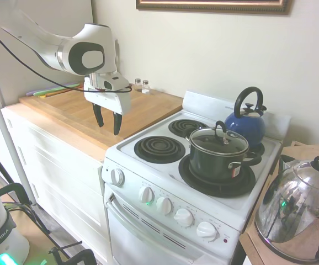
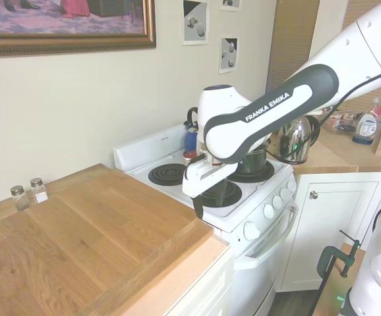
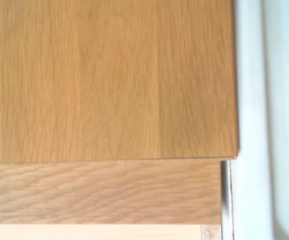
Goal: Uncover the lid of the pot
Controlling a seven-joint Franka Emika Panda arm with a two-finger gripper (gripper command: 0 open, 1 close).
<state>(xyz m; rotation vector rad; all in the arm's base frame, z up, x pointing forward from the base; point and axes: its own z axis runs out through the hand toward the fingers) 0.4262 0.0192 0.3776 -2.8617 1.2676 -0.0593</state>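
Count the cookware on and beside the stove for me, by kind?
Pots: 1
Lids: 1
Kettles: 2, one blue, one shiny
Total: 4

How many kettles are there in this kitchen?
2. A blue kettle sits on the stove's back burner behind the pot; a shiny domed kettle stands on the counter beside the stove. Others may be out of view.

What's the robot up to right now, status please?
Gripper open, empty, above wooden counter. Lid on pot, untouched. Blue kettle close behind pot.
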